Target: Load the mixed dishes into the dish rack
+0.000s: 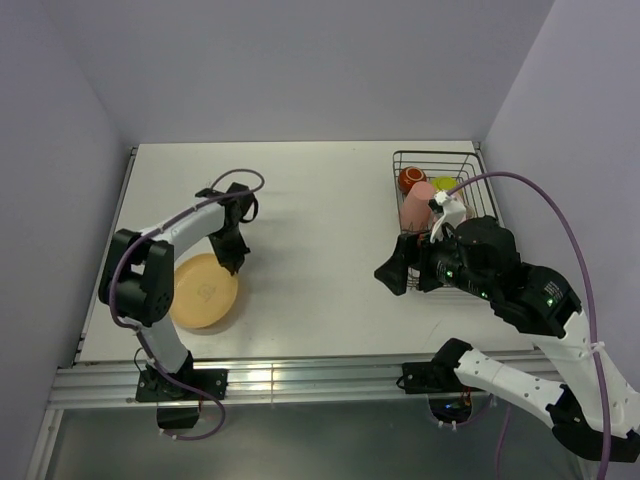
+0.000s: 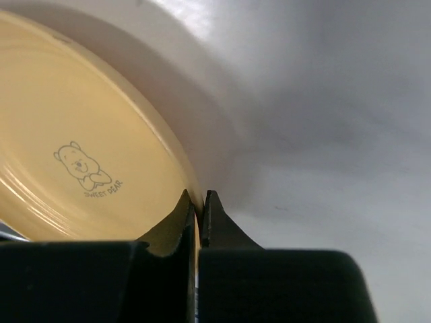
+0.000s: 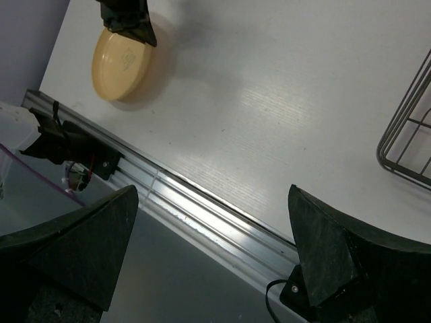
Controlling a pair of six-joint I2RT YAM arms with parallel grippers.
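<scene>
Item one, left side. In the overhead view the pale orange plate (image 1: 203, 290) sits at about 8 o'clock on the white table (image 1: 320, 200), close to the near edge. The left claw (image 2: 196, 202) meets the plate at roughly 1 o'clock on its rim. The left wrist view shows the two fingers drawn together with the rim pinched between their tips. We record this claw as clamped on the plate. A small bear drawing with lettering is printed on the plate's inner face. We cannot tell whether the plate lies flat or has its gripped edge raised.

Item two, centre. The table between the plate and the right arm is bare white surface. A metal rail (image 3: 202, 208) runs along its near edge.

Item three, right side. The black wire rack (image 1: 437, 160) stands at about 2 o'clock on the table, against the far right corner. Inside it we see a dark red-brown mug (image 1: 411, 179) at the far left, a salmon tumbler (image 1: 416, 207) just nearer, and a lime-green bowl (image 1: 446, 184) to the right of the mug. The right arm hides the rack's near part. The right claw (image 3: 212, 202) hangs at the rack's 7 o'clock corner with its fingers spread wide apart and nothing between them.
</scene>
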